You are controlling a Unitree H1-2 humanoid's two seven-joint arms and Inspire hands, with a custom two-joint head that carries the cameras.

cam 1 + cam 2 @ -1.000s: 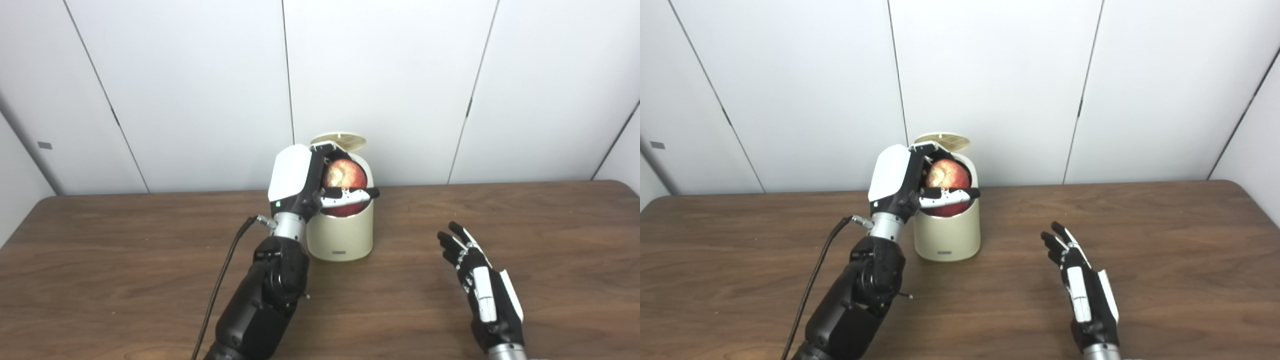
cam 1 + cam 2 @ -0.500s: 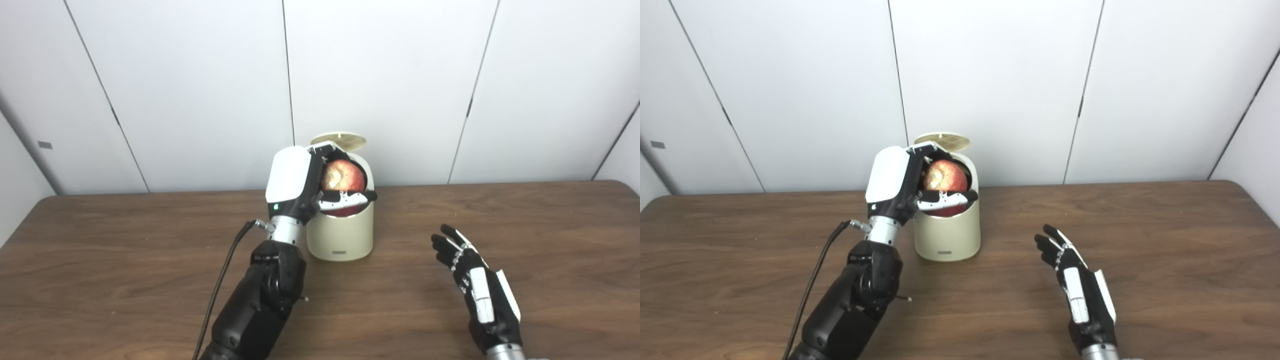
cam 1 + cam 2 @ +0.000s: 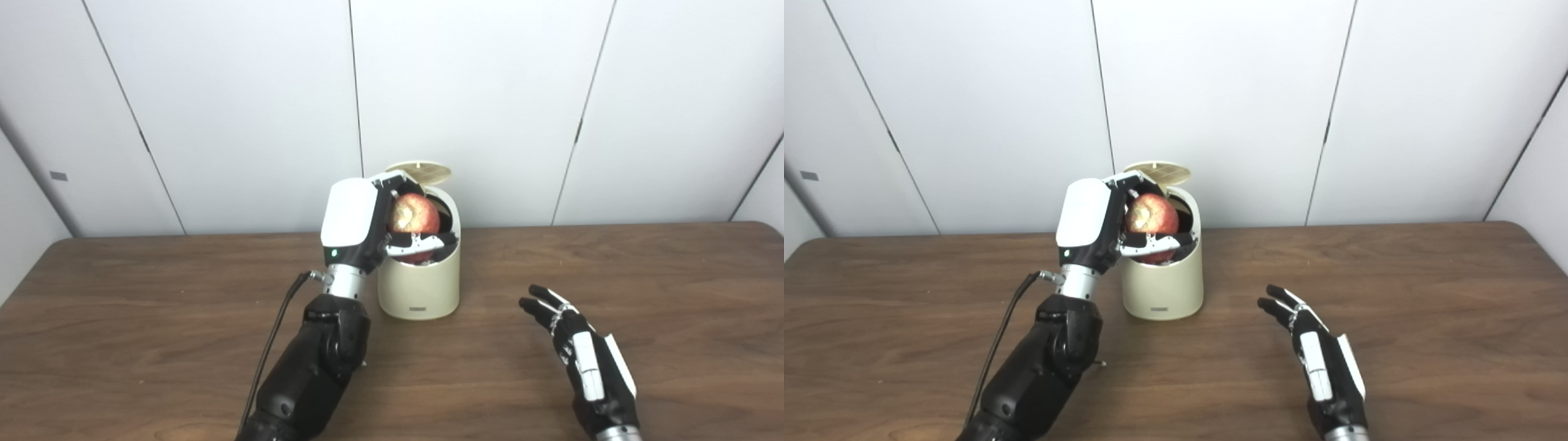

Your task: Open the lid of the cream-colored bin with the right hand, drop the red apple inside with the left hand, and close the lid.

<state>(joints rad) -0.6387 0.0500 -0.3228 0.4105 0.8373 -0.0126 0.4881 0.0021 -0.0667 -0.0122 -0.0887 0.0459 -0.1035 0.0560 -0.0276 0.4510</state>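
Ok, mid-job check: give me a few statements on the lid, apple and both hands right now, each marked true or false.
1. The bin lid is up. True.
2. The apple lies on the table. False: the left robot hand holds it at the bin's mouth.
3. The right robot hand grips the lid. False: it is open above the table, apart from the bin.
4. The left robot hand is closed on the apple. True.
5. The bin is tipped over. False: it stands upright.

Right hand (image 3: 588, 361) lower (slightly left)
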